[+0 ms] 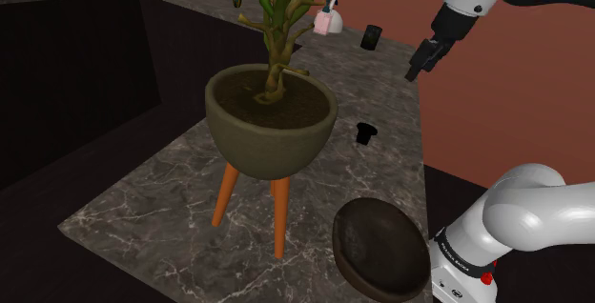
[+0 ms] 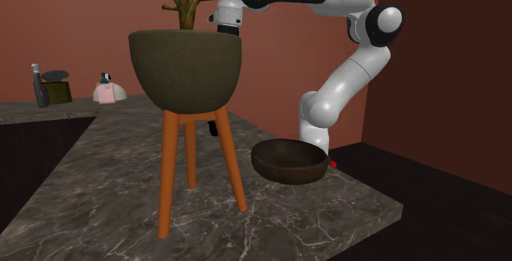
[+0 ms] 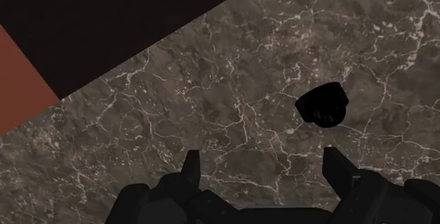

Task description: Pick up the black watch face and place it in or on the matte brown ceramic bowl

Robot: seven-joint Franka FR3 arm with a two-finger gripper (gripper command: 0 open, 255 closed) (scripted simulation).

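Gripper [image 3: 261,160] above the marbled counter [image 1: 143,206], fingers spread apart and holding nothing. The black watch face [image 3: 322,105] lies on the counter ahead of the gripper, untouched, apart from the brown bowl [image 1: 381,249].

- The planter [image 1: 272,125] is set on its legs near the middle of the desk [image 1: 143,206].
- The bowl [image 1: 381,249] is placed on the desk at the corner nearest the arm's stand.
- The watch face [image 1: 366,133] is laid between the planter and the desk edge at the shoulder view's right, behind the bowl.
- The hand [image 1: 414,72] is held above that edge, beyond the watch face and apart from it.
- A small bottle [image 1: 328,18] and a small container [image 1: 371,36] are set side by side toward the desk's far end.
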